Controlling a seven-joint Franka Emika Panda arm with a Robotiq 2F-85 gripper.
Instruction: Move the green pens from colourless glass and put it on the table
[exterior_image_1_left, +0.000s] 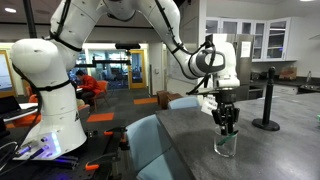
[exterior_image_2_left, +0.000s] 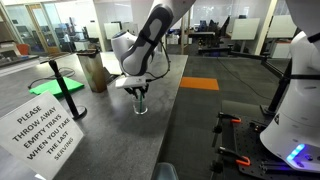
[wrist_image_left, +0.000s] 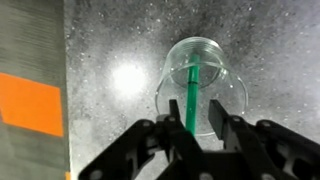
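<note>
There is one colourless glass (wrist_image_left: 222, 62), and the wrist view shows one green pen (wrist_image_left: 190, 88) in it; I can make out no second pen. The glass stands upright on the grey counter (wrist_image_left: 110, 40), near the counter's edge in both exterior views (exterior_image_1_left: 227, 145) (exterior_image_2_left: 140, 105). The pen stands inside the glass, leaning at a slant. Its long axis runs almost straight up and down the wrist picture, with the lower end at the bottom of the glass and the upper end rising toward the camera. The single hand (wrist_image_left: 195, 112) hangs directly over the glass with its fingers pointing down at the rim. The two fingers (wrist_image_left: 174, 118) stand apart on either side of the pen's upper part. The pen lies close to one finger and a gap shows before the other, so the hand is parted and not clamped on anything. One black post with a round base (exterior_image_1_left: 268, 103) stands well apart on the counter, and a printed sign (exterior_image_2_left: 45, 125) lies near the counter's corner.
</note>
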